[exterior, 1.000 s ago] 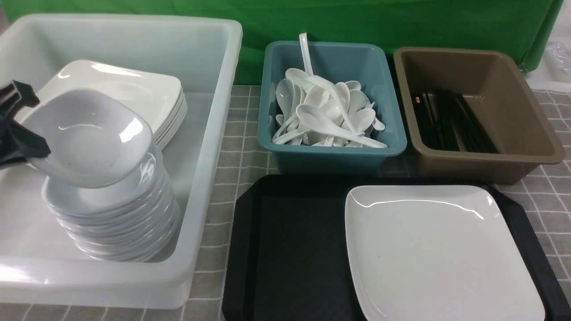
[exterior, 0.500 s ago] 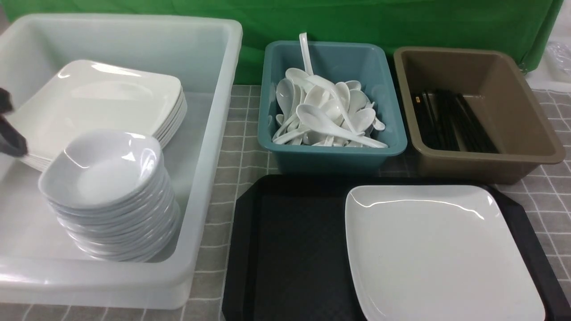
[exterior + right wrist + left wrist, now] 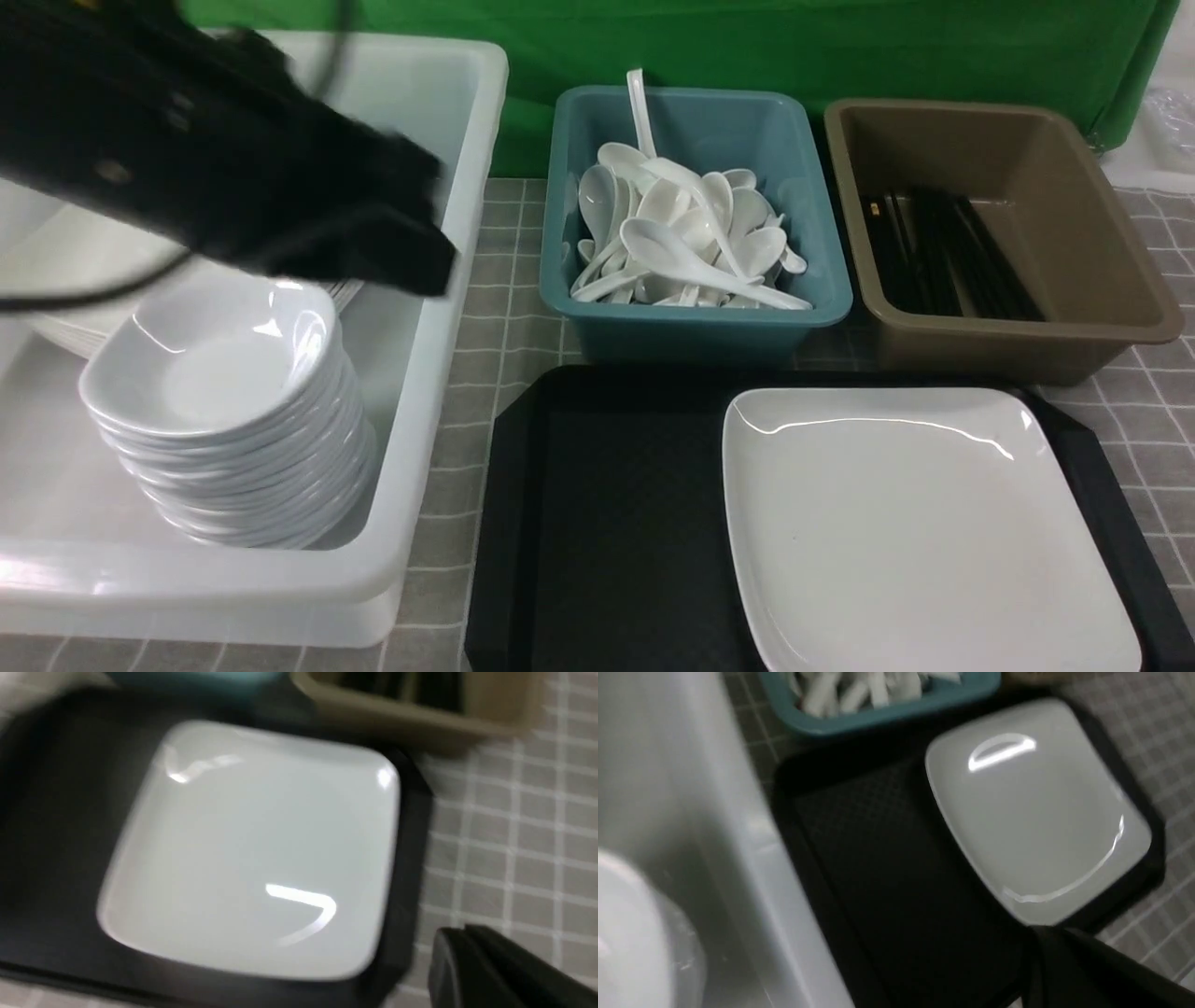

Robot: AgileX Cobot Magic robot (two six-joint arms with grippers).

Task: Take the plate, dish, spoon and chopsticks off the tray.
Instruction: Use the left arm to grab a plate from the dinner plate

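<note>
Plate (image 3: 924, 523) is the last piece left on the black tray (image 3: 607, 523), lying flat on the tray's right half while the left half lies bare. A second ago the left gripper (image 3: 411, 254) held the dish (image 3: 210, 350) tilted over the white tub (image 3: 411, 448); half a second ago the dish sat released on its stack and the gripper had drawn back to the tub's left edge. Now the dish rests level on top of the stack of matching dishes (image 3: 252, 485), and the left arm (image 3: 187, 159) sweeps across above the tub as a dark blur, its tip over the tub's right rim and heading toward the tray. Whether its jaws are apart or together cannot be told through the blur. The right gripper (image 3: 495, 970) shows only as a dark edge in its own wrist view, off the tray's corner above the grey checked cloth (image 3: 504, 308), and its jaws cannot be read either. No spoon or chopsticks lie on the tray: white spoons (image 3: 681, 233) fill the teal bin (image 3: 695, 322) and black chopsticks (image 3: 952, 252) lie in the brown bin (image 3: 1008, 345). With the dish stowed, the job appears to be down to its final item, and the plate looks set to join the pile of plates (image 3: 65, 271) at the back of the tub.
</note>
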